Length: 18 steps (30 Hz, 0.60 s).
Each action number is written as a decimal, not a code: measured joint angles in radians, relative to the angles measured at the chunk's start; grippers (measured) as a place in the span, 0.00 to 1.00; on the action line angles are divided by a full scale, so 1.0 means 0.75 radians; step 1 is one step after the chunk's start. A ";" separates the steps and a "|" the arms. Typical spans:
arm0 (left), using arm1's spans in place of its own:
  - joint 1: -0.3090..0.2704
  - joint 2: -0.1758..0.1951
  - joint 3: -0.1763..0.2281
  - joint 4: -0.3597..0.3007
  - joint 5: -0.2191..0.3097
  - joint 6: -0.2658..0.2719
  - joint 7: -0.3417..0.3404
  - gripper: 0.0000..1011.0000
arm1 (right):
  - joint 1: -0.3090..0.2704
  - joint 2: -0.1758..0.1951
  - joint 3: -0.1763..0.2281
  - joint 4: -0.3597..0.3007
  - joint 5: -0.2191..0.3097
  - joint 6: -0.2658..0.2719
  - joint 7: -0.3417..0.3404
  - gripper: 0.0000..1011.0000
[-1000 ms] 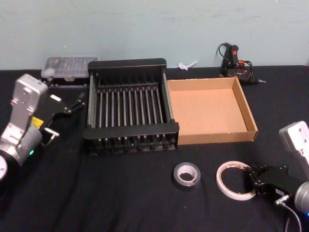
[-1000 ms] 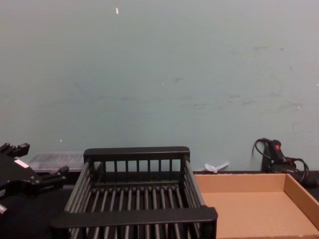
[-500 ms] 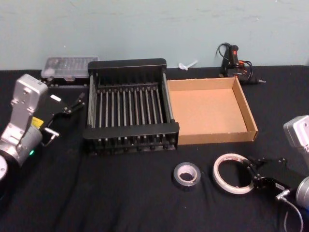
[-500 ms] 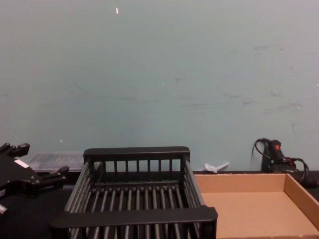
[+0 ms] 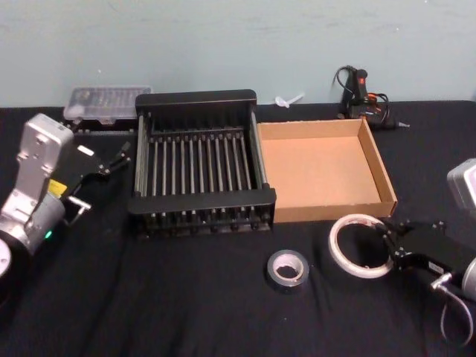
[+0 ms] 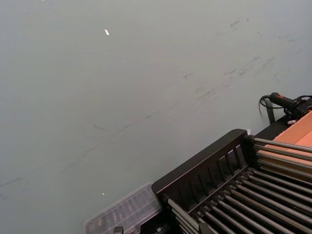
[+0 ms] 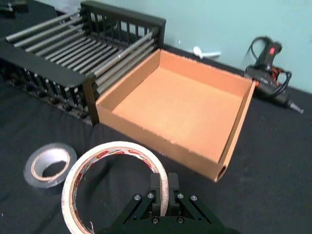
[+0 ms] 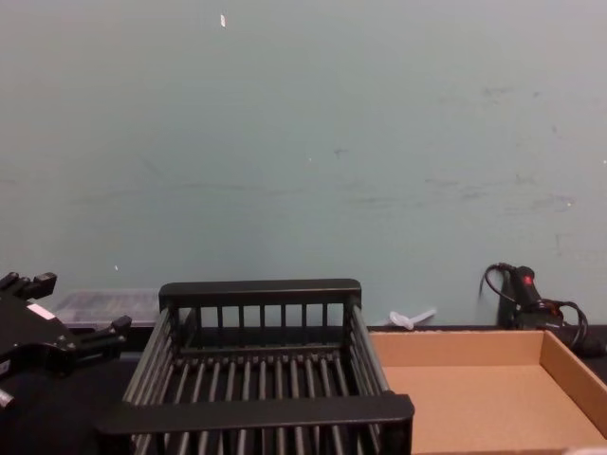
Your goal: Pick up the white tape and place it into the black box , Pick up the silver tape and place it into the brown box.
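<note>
While its fingers are pinched on the rim of the white tape point(image 5: 361, 245), the right gripper point(image 5: 392, 249) is seen at the right side of the black-covered table point(image 5: 186, 305), in front of the brown box point(image 5: 324, 169). In the right wrist view the roll point(image 7: 115, 184) is held tilted, lifted off the cloth, its red print visible along the inner edge, with the fingers point(image 7: 158, 190) clamped across its wall. The silver tape point(image 5: 288, 270) is seen lying flat on the table just to the left of the white roll, apart from it. Behind both, the black box point(image 5: 199, 165) is set touching the left wall of the cardboard tray. Far to the left, the left gripper point(image 5: 104, 175) is held beside the crate, its fingers spread and holding nothing.
</note>
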 joint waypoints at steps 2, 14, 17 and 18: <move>0.000 0.000 0.000 0.000 0.000 0.000 0.000 0.99 | 0.008 -0.001 0.003 -0.002 -0.001 -0.006 0.006 0.10; 0.000 0.000 0.000 0.000 0.000 0.000 0.000 0.99 | 0.151 -0.032 -0.015 0.047 -0.032 -0.030 0.025 0.10; 0.000 0.000 0.000 0.000 0.000 0.000 0.000 0.99 | 0.214 -0.049 -0.036 0.083 -0.051 -0.034 0.027 0.10; 0.000 0.000 0.000 0.000 0.000 0.000 0.000 0.99 | 0.233 -0.054 -0.042 0.093 -0.056 -0.036 0.028 0.10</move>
